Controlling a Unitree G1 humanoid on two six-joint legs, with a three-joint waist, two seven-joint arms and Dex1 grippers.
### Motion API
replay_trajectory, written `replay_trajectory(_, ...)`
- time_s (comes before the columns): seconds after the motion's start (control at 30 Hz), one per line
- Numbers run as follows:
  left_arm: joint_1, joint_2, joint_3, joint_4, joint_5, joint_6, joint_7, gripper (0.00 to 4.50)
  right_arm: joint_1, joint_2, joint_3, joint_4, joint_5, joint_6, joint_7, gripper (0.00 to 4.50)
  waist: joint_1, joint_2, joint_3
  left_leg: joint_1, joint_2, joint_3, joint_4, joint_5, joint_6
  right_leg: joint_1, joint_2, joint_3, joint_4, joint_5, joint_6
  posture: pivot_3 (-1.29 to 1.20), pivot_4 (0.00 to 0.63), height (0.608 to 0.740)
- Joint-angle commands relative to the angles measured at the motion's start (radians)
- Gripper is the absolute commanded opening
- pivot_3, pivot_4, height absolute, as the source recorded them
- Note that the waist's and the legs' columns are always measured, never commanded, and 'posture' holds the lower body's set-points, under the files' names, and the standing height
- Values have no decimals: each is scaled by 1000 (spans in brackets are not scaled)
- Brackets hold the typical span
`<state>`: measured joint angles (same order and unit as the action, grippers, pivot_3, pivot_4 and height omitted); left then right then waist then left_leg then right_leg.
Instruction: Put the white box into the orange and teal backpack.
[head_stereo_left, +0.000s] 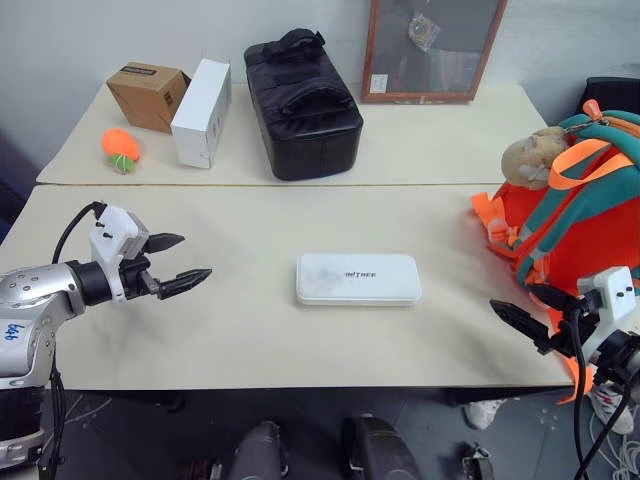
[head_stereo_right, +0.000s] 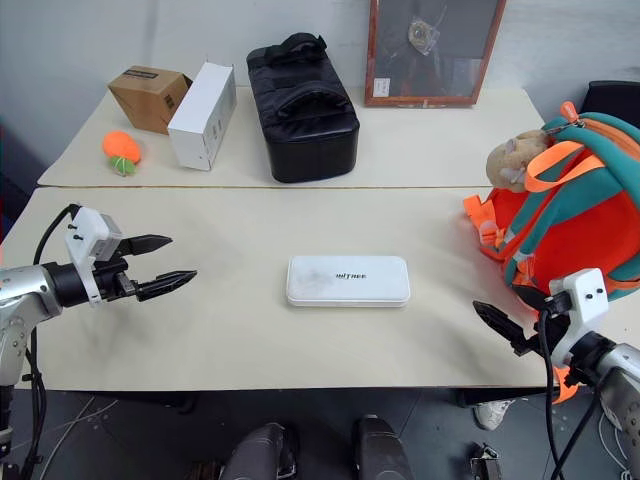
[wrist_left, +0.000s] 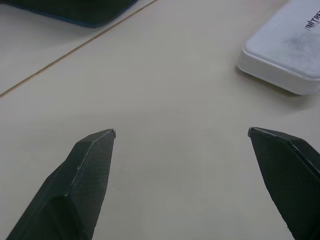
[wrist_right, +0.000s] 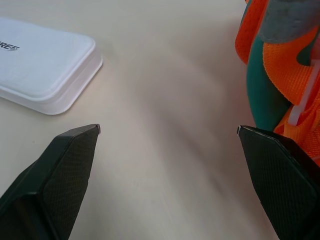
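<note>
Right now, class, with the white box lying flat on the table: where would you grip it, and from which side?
Probably across its short width, fingers on the two long edges, coming from above. The white box lies flat, broad face up, clear of the orange and teal backpack; its length looks too wide for the open right gripper.

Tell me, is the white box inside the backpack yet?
Not yet. The white box lies flat on the table, apart from the backpack at the right edge.
</note>
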<state>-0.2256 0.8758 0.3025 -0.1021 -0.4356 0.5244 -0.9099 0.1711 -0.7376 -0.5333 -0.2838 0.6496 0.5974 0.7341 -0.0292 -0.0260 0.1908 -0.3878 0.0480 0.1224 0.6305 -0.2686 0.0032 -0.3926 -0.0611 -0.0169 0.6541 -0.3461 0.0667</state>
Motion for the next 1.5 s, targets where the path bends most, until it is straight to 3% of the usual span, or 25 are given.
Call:
replay_trajectory(0.03,-13,12,6,-25,-7,5,5,4472,3,-2,-14,-38,8,-10,5,4500,0,0,0,0,0,0,0,0,0,0,0,0,0,0,0,0,150,740)
replay_trajectory(0.13,-20,-8,-12,-41,-22,19,8,4500,-7,-5,0,-49,14,-7,12,3965,0,0,0,0,0,0,0,0,0,0,0,0,0,0,0,0,150,740)
replay_trajectory(0.5,-100,-156,-255,0,91,-62,39,1137,-246,-4,240,82,-142,-64,-1,164,1,0,0,0,0,0,2,1,-2,0,1,0,1,0,0,0,150,740)
replay_trajectory(0.53,-109,-164,-267,10,100,-70,39,824,-262,-3,254,96,-150,-68,5,0,1,0,0,0,-1,0,1,2,-2,-1,1,0,1,0,0,0,150,740)
replay_trajectory(0.63,-162,-205,-332,73,172,-93,74,16,-321,5,328,148,-195,-90,22,0,2,0,0,-1,-1,1,2,3,-4,-1,1,0,1,0,0,0,150,740)
replay_trajectory(0.97,-242,-336,-413,111,199,-88,83,16,-429,46,457,249,-311,-155,25,0,2,0,0,-2,0,1,6,3,-4,-1,1,0,4,0,1,0,150,740)
replay_trajectory(1.23,-193,-356,-451,17,219,-45,111,16,-469,96,492,264,-325,-157,22,0,0,0,0,-1,0,1,7,3,-5,-1,1,0,5,0,1,0,150,740)
replay_trajectory(1.4,-191,-348,-393,31,207,15,162,16,-464,99,494,258,-341,-160,26,0,1,0,0,-1,0,1,7,3,-5,-1,1,0,5,0,1,0,150,740)
replay_trajectory(1.5,-215,-343,-289,62,61,235,139,623,-451,66,496,264,-361,-186,55,0,1,0,0,-2,0,0,7,3,-5,-1,1,0,5,0,1,0,150,740)
